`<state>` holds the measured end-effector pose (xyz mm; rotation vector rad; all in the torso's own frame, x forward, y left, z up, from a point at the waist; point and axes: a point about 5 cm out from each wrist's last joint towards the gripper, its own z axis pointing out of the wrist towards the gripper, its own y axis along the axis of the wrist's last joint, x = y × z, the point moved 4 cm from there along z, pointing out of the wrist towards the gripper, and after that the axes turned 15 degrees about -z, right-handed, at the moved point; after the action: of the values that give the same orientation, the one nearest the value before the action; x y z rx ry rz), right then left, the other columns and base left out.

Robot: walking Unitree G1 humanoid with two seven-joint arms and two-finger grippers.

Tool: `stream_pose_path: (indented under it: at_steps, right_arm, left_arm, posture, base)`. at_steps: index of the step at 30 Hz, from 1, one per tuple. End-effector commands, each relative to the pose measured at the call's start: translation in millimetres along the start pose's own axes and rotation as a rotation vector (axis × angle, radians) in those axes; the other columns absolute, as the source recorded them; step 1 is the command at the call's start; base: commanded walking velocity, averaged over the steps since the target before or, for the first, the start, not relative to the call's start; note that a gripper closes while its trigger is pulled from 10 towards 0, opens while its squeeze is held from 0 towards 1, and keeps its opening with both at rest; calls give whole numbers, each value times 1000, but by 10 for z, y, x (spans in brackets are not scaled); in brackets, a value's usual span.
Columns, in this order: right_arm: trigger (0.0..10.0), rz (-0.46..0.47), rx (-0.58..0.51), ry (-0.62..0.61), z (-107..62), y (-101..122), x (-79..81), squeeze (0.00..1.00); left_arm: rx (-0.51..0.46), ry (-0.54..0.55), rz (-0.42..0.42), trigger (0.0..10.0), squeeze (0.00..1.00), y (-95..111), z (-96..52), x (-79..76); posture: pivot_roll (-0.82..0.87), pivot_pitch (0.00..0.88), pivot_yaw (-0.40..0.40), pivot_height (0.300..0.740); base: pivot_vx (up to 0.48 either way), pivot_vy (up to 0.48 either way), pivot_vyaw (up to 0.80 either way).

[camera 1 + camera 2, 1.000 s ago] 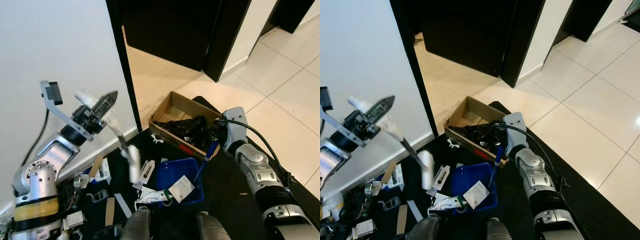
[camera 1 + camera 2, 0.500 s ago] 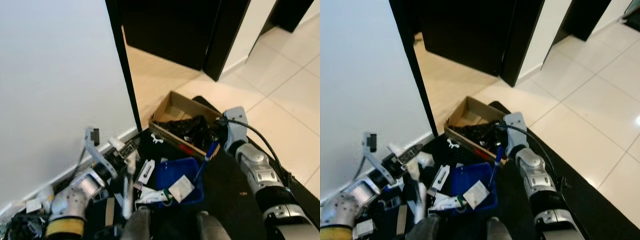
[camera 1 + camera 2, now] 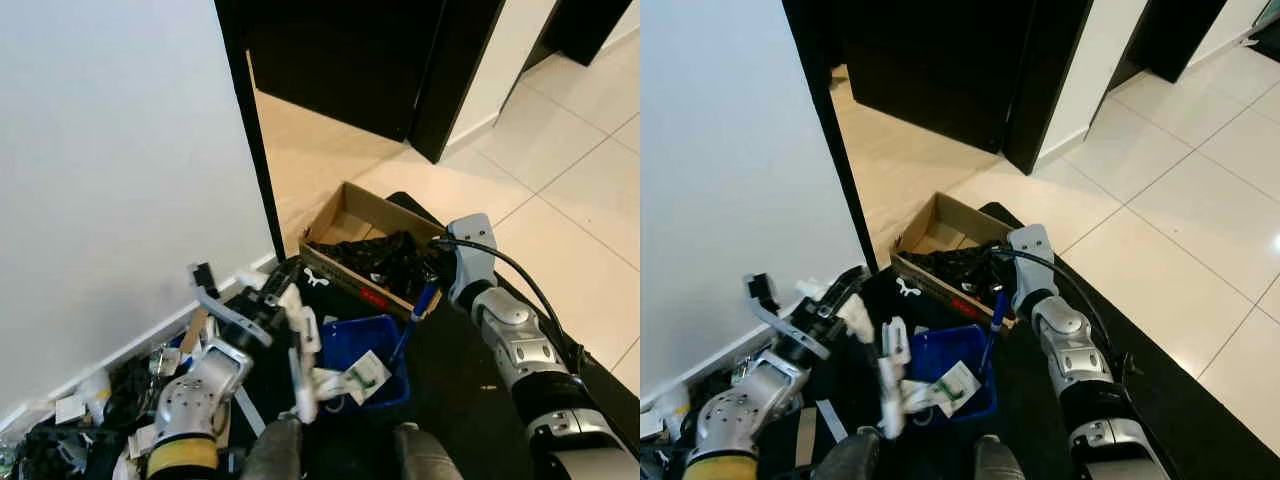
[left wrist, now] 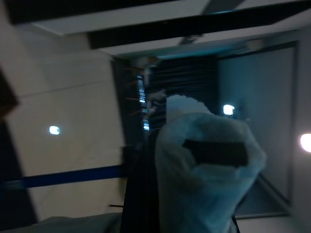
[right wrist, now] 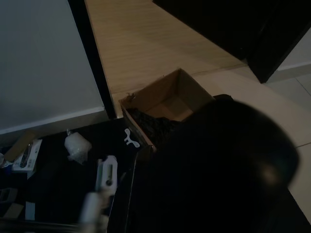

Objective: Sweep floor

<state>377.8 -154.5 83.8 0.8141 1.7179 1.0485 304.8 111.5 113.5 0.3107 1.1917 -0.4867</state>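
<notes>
My left gripper (image 3: 277, 301) is high over the black mat, shut on the white-wrapped handle (image 4: 204, 170) of a small brush. Its dark stick slants down to a white head (image 3: 303, 398) at the left rim of the blue dustpan (image 3: 345, 343). White paper scraps (image 3: 364, 372) lie in the pan. The pan's blue handle (image 3: 412, 320) rises to my right gripper (image 3: 435, 277), which is shut on its top beside the cardboard box (image 3: 338, 215).
The box holds black crumpled material (image 3: 385, 262). Small cartons, cards and scraps (image 3: 190, 338) litter the mat (image 3: 455, 390) by the white wall. A black door frame (image 3: 255, 150) stands behind, with wooden floor beyond and tiles to the right.
My left arm has come down a little, still high over the mat, carrying the brush head right to the dustpan. Papers in the pan have shifted. The right arm has not moved.
</notes>
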Motion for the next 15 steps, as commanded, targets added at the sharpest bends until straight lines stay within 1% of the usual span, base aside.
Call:
stream_pose_path:
  at_steps: [1,6,7,8,9,10,12,14,15]
  right_arm:
    - [10000,-5,12,10,1,-31,37,0]
    - [10000,-4,10,10,5,-25,43,0]
    - [10000,-5,10,9,2,-27,40,0]
    - [10000,-5,10,9,2,-27,40,0]
    - [10000,-4,10,7,-2,-32,31,0]
    - [10000,-3,11,6,-3,-33,29,0]
    - [10000,-3,13,4,-8,-43,22,0]
    - [10000,0,14,1,-13,-51,19,0]
    - [10000,1,15,0,-14,-53,19,0]
  left_arm:
    - [31,-69,-61,10000,0,-145,90,-95]
    - [25,-117,-104,10000,0,-198,166,-221]
    - [54,-135,-106,10000,0,-248,185,-298]
    - [54,-135,-106,10000,0,-248,185,-298]
    - [94,-155,-86,10000,0,-274,186,-412]
    - [103,-159,-81,10000,0,-278,184,-438]
    - [128,-159,-41,10000,0,-260,174,-492]
    - [156,-169,38,10000,0,-192,158,-609]
    - [164,-173,63,10000,0,-170,154,-645]
  posture:
    - [76,195,3,740]
    - [76,192,6,740]
    - [78,191,8,740]
    - [78,191,8,740]
    - [81,191,11,740]
    - [81,191,11,740]
    - [88,194,14,740]
    - [90,197,14,740]
    - [90,197,14,740]
  base:
    - [0,0,0]
    - [0,0,0]
    - [0,0,0]
    - [0,0,0]
    - [0,0,0]
    - [0,0,0]
    - [0,0,0]
    - [0,0,0]
    - [0,0,0]
